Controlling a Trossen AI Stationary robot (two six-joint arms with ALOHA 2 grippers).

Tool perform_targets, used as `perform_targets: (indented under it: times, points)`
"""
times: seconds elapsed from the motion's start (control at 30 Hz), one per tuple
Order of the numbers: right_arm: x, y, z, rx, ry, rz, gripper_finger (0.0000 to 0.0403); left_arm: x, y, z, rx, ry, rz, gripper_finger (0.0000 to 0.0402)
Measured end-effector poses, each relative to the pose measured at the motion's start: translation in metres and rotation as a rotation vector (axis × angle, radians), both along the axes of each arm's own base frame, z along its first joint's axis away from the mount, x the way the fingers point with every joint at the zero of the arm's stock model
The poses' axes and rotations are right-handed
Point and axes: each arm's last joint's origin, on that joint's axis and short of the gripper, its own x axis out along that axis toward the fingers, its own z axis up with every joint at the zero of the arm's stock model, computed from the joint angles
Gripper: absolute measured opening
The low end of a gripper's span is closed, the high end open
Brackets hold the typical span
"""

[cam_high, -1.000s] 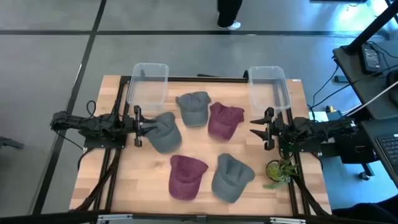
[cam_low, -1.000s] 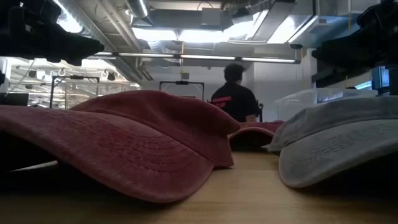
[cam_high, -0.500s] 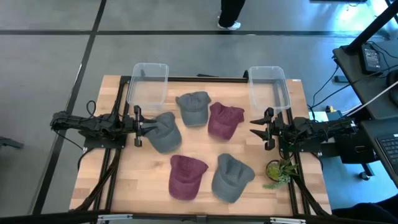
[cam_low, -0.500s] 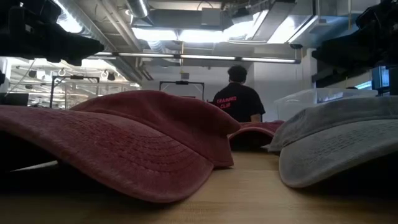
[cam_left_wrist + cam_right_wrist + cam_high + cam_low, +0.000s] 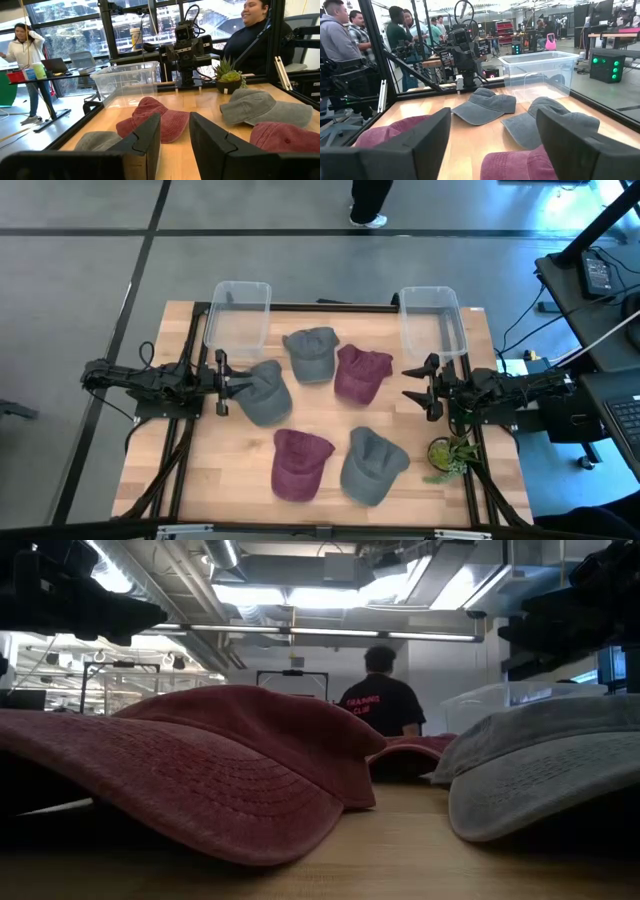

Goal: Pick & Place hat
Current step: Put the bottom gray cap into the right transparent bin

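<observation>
Several caps lie crown up on the wooden table. One grey cap [image 5: 262, 391] sits just in front of my left gripper [image 5: 228, 384], and another grey cap [image 5: 312, 353] and a maroon cap [image 5: 358, 374] lie mid-table. A maroon cap [image 5: 298, 463] [image 5: 200, 760] and a grey cap [image 5: 372, 466] [image 5: 550, 760] lie near the front edge. My left gripper [image 5: 175, 140] is open by a narrow gap and holds nothing. My right gripper [image 5: 408, 382] [image 5: 492, 150] is open wide at the right side, short of the maroon cap [image 5: 520, 165].
Two clear plastic bins [image 5: 238, 316] [image 5: 432, 320] stand at the far edge. A small potted plant [image 5: 445, 454] sits at the right, near my right arm. A black frame runs around the table's sides. People stand in the room beyond [image 5: 380, 700] [image 5: 340, 35].
The person beyond the far edge has shifted a little in the low view. Neither arm nor any cap has visibly moved.
</observation>
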Motion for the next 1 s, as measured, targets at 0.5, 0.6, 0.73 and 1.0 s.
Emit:
perform_targets:
  times: [0.5,0.6,0.73,1.0]
  points:
    - [0.001,-0.001,-0.001,-0.003,0.013,-0.028,0.0304,0.0,0.0,0.0,-0.001,0.0,-0.001,0.0101]
    - [0.003,0.0,-0.002,-0.015,0.038,-0.036,0.0304,0.0,-0.001,0.0,-0.015,-0.002,-0.021,0.0102]
    - [0.007,0.0,0.013,-0.054,0.068,-0.037,0.0304,0.0,-0.001,0.0,-0.008,-0.001,-0.026,0.0099]
    - [0.031,0.005,0.054,-0.053,0.285,-0.02,0.0304,0.0,-0.001,0.0,-0.078,-0.01,-0.031,0.0102]
